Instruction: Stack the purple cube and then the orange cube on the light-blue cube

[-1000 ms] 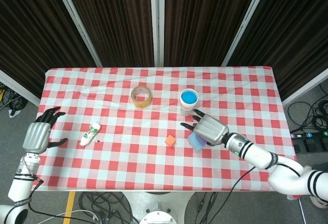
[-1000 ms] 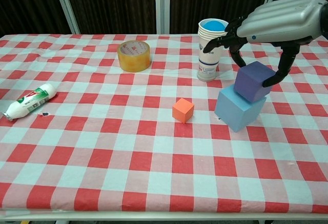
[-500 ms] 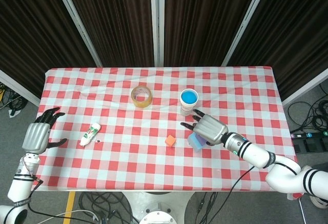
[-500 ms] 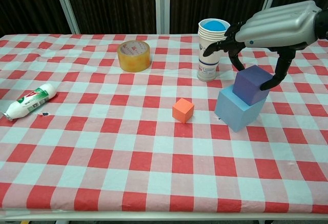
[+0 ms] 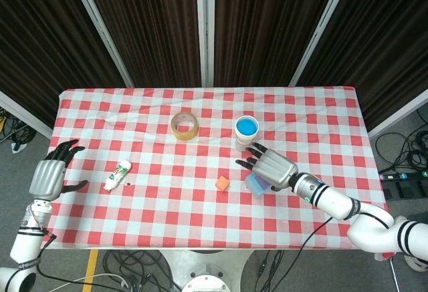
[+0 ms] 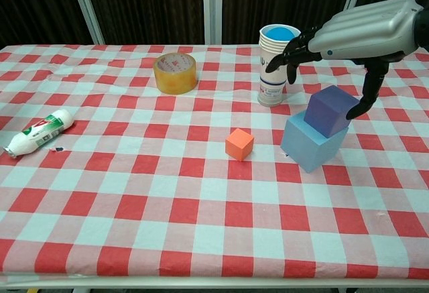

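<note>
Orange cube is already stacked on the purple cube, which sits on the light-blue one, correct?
Not quite. The purple cube does sit on the light-blue cube, but the orange cube is not stacked: the chest view shows it alone on the tablecloth, left of the stack.

From my seat the table [image 6: 134, 239] wears a matt checked cloth, a bit wrinkled near its far left corner. All three cubes, purple cube [image 6: 328, 110], light-blue cube [image 6: 313, 145] and orange cube [image 6: 239, 144], look matt and smooth. My right hand [image 6: 362, 28] has a satiny grey metallic shell with black fingers [image 6: 283, 58]. Tape roll [image 6: 175, 72] looks glossy, paper cups [image 6: 273, 68] matt.
</note>
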